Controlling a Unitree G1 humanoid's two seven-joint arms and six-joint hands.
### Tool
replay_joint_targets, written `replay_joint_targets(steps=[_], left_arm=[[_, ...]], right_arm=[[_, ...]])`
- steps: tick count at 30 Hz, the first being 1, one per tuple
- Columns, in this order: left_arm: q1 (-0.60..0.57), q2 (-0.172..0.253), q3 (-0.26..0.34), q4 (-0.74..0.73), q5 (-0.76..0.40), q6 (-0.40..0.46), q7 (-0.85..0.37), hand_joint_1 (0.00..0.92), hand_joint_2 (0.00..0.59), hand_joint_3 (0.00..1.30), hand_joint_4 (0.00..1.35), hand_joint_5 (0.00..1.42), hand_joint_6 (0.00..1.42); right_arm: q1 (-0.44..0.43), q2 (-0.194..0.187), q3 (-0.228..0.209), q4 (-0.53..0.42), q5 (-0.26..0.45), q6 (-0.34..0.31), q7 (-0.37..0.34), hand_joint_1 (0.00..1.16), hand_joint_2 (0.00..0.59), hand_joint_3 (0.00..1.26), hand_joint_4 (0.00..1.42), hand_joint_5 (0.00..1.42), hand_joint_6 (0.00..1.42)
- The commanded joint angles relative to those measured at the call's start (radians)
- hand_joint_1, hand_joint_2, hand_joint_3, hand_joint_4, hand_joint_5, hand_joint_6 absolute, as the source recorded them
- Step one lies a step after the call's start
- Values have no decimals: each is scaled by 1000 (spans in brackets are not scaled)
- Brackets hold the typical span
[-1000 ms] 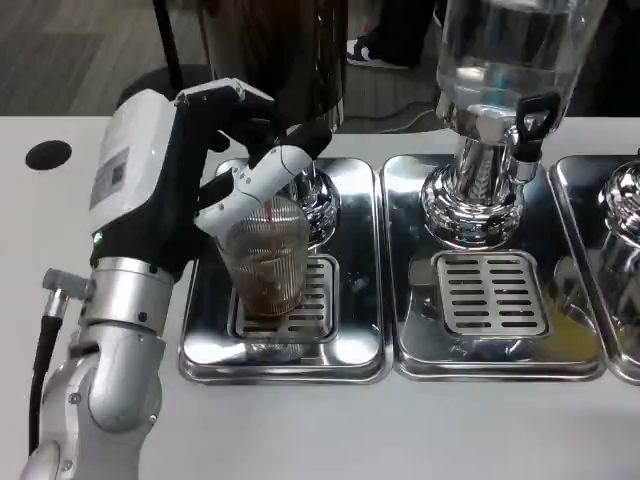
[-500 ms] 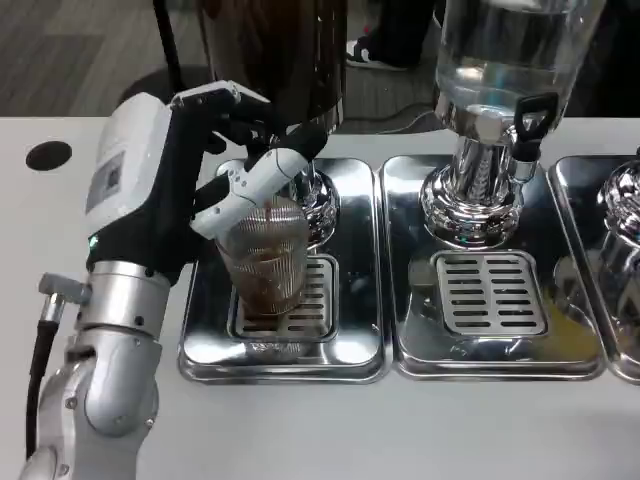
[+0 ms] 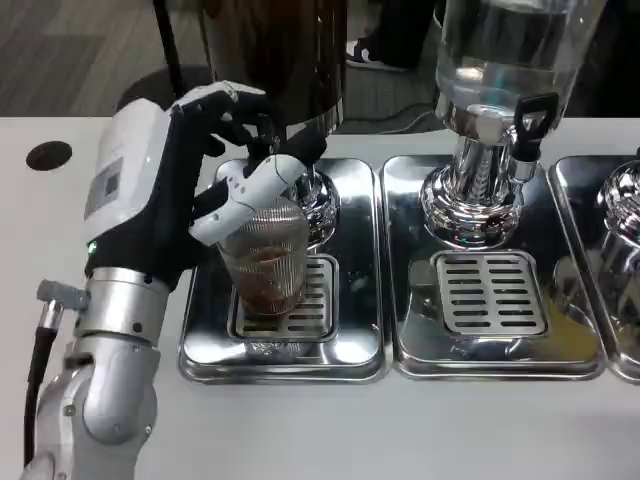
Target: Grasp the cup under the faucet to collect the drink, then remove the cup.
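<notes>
Cup [image 3: 264, 262], a clear ribbed glass, stands on the slotted grate [image 3: 318, 297] of the left drip tray [image 3: 283, 358], below the dark dispenser [image 3: 275, 50] at the far side of the table [image 3: 320, 430]. Brown drink fills the lower part of the cup. The left hand [image 3: 175, 185] is at the tap of the dark dispenser, above the cup: its white and black thumb reaches past the upper rim of the cup up to the tap, while the other fingers curl at the tap lever. The silver left forearm [image 3: 105, 340] rises from the near left corner of the picture, with a black cable [image 3: 40, 370] running along its left side.

To the right, a second drip tray [image 3: 495, 362] holds its own grate [image 3: 490, 292], and above it stands a clear dispenser [image 3: 510, 45] with a chrome base [image 3: 472, 205] and a black tap lever [image 3: 532, 122]. Further right, at the picture's edge, part of a third tray [image 3: 615, 300] and another chrome base [image 3: 625, 205] show. A round black hole [image 3: 48, 154] sits in the table at the far left. Beyond the table, a dark floor and a shoe [image 3: 378, 52] are in sight.
</notes>
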Motion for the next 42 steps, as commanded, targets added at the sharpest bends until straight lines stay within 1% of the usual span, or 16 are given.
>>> replay_joint_targets(steps=[1, 5, 8, 11, 16, 21, 24, 25, 27, 28, 29, 32, 35, 37, 42], left_arm=[[21, -1, 6, -16, -3, -19, 11, 0, 59, 412, 283, 482, 542], [25, 0, 9, -20, 0, -21, 12, 0, 59, 369, 277, 469, 541], [28, 1, 12, -24, 0, -22, 11, 0, 59, 354, 255, 389, 510], [31, 3, 16, -27, -1, -22, 10, 0, 59, 354, 223, 314, 442], [44, 10, 28, -33, -2, -25, 11, 0, 59, 354, 198, 237, 308], [67, 13, 42, -47, 0, -34, 9, 0, 61, 354, 127, 171, 178], [85, 17, 51, -61, 5, -39, 7, 0, 61, 323, 106, 155, 147], [94, 22, 54, -70, 7, -40, 3, 0, 52, 313, 97, 147, 136], [120, 43, 61, -106, 20, -39, -14, 0, 41, 243, 46, 103, 60], [137, 58, 67, -129, 29, -38, -25, 0, 33, 204, 24, 78, 12], [165, 81, 80, -160, 37, -41, -41, 0, 31, 179, 10, 62, 2], [233, 132, 117, -222, 41, -52, -72, 0, 26, 133, 0, 22, 0], [295, 167, 156, -253, 33, -75, -92, 0, 21, 97, 0, 0, 0], [352, 196, 191, -261, 27, -107, -98, 0, 20, 89, 0, 0, 0], [464, 244, 261, -239, 29, -198, -88, 0, 17, 48, 0, 0, 0]], right_arm=[[5, 1, 0, -6, 12, -12, 5, 644, 527, 330, 280, 220, 83], [5, 2, 1, -5, 11, -13, 4, 642, 530, 330, 280, 220, 83], [3, 2, 2, -5, 10, -12, 4, 640, 531, 330, 280, 220, 83], [2, 1, 3, -4, 10, -10, 4, 639, 532, 330, 280, 220, 83], [-4, 0, 6, -3, 9, -5, 5, 638, 533, 330, 280, 220, 83], [-6, -1, 8, -1, 8, -4, 6, 639, 528, 330, 280, 220, 83], [-10, -1, 9, -1, 8, 0, 6, 641, 526, 330, 280, 220, 83], [-10, -1, 9, 0, 9, 0, 6, 642, 523, 330, 280, 220, 92], [-14, 1, 12, 8, 14, 1, 7, 645, 519, 330, 280, 220, 95], [-17, 1, 14, 13, 16, 1, 7, 656, 504, 330, 280, 220, 97], [-19, 2, 15, 16, 18, 1, 7, 659, 500, 330, 280, 220, 98], [-26, 3, 20, 24, 15, 2, 6, 668, 499, 330, 280, 220, 114], [-34, 2, 26, 32, 12, 3, 6, 672, 497, 326, 280, 220, 115], [-39, 3, 30, 36, 12, 5, 6, 674, 496, 325, 280, 220, 116], [-50, 5, 40, 44, 7, 14, 6, 676, 493, 321, 280, 220, 117]])
